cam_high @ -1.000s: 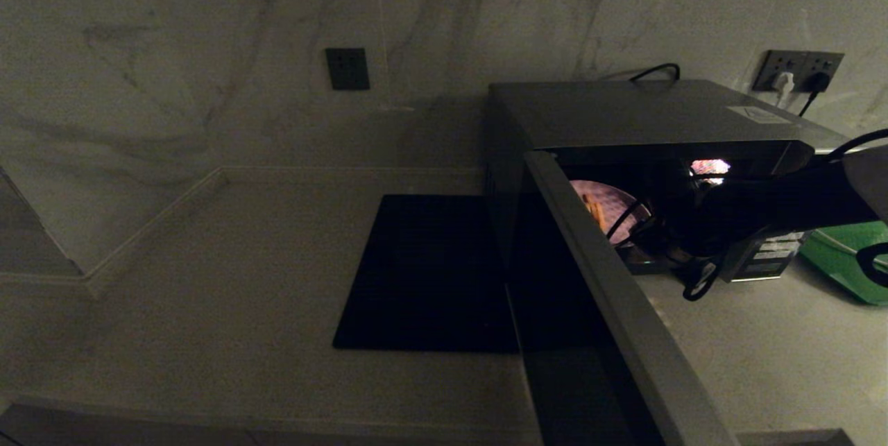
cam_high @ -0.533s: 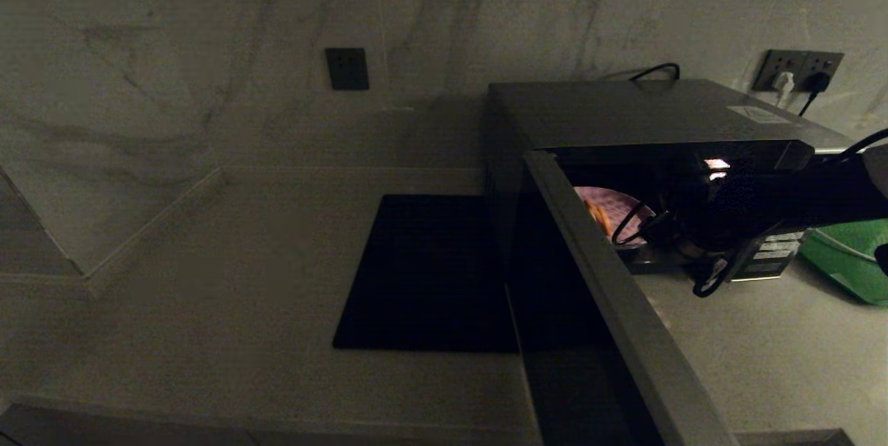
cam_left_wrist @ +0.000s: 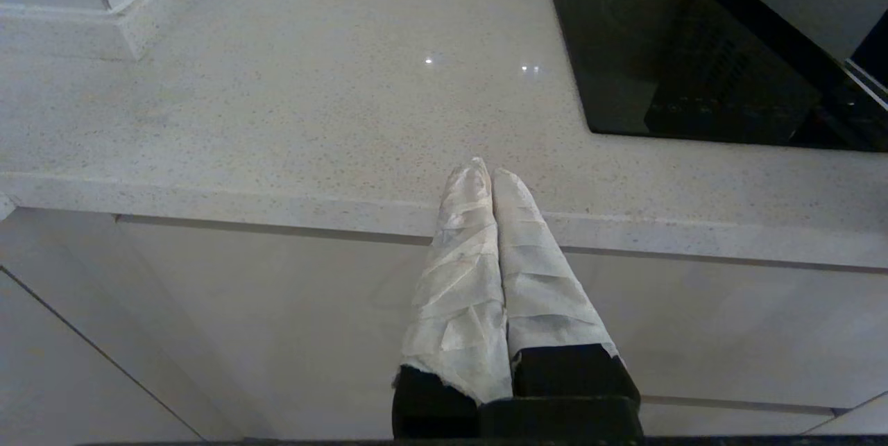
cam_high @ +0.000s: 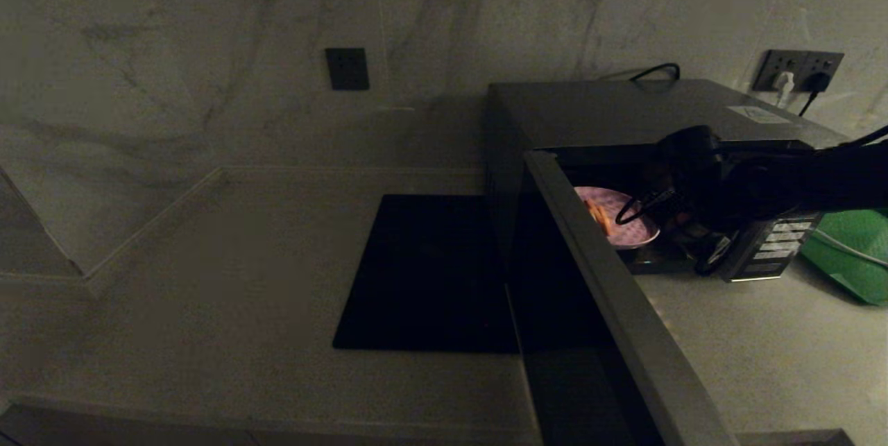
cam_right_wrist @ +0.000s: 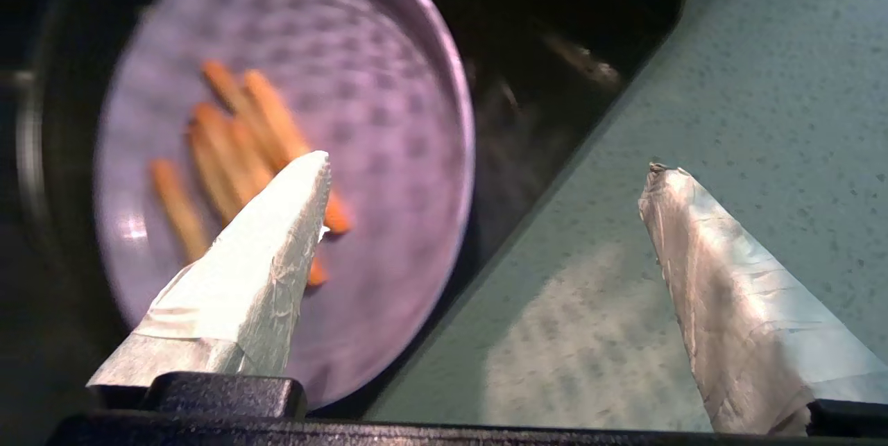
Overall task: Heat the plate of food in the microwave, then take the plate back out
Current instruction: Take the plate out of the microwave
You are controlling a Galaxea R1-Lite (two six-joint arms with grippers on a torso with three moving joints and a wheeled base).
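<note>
Reaching from the right toward the open microwave (cam_high: 624,113), my right gripper (cam_right_wrist: 485,175) hangs at the mouth of the cavity with its taped fingers (cam_right_wrist: 270,252) spread wide and nothing between them. The plate of food (cam_high: 617,220) sits inside the microwave on the cavity floor, its lavender rim catching what little light there is, a few orange fries (cam_right_wrist: 236,134) lying across its middle. In my right wrist view one fingertip stands over the plate and the other over the speckled counter (cam_right_wrist: 728,85) outside the oven's front edge; whether either finger touches the plate I cannot say in this gloom. The microwave door (cam_high: 610,307) is swung fully open toward me, its edge cutting across the head view. A black mat (cam_high: 423,272) lies on the counter just left of the microwave, and a green tray (cam_high: 850,252) shows at the far right beyond the button panel (cam_high: 773,248). My left gripper (cam_left_wrist: 489,175) is parked low at the front edge of the counter, well away from the work, its wrapped fingers pressed together on nothing.
</note>
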